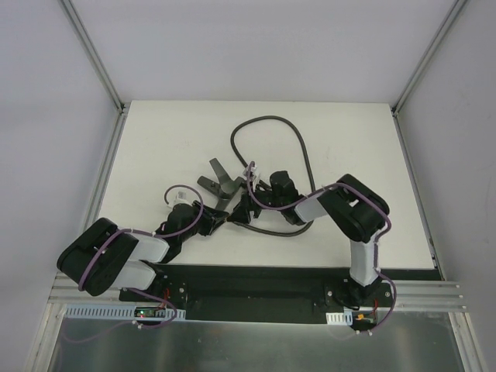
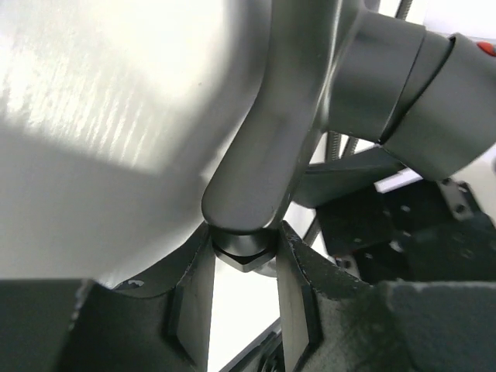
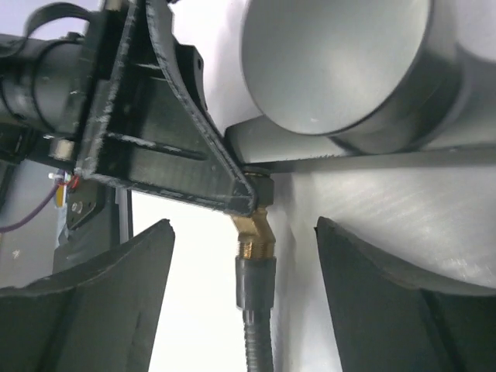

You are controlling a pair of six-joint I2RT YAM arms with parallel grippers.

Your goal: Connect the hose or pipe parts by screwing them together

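Observation:
The dark-grey forked fitting (image 1: 219, 184) lies mid-table, and in the left wrist view it fills the frame as a brushed grey body (image 2: 263, 116). My left gripper (image 1: 219, 213) (image 2: 244, 236) is shut on the dark hex base of that fitting. The dark-grey hose (image 1: 304, 151) loops across the back of the table. In the right wrist view its brass end (image 3: 254, 232) meets the fitting just below the left gripper's finger (image 3: 170, 155), with the ribbed hose (image 3: 257, 325) hanging below. My right gripper (image 1: 252, 203) (image 3: 244, 232) is open, its fingers well apart on either side of the hose end and touching nothing.
The white table (image 1: 155, 155) is bounded by aluminium frame posts (image 1: 101, 62) at the left and right. A black base plate (image 1: 256, 283) runs along the near edge. The hose's lower stretch (image 1: 283, 232) lies right under the right arm.

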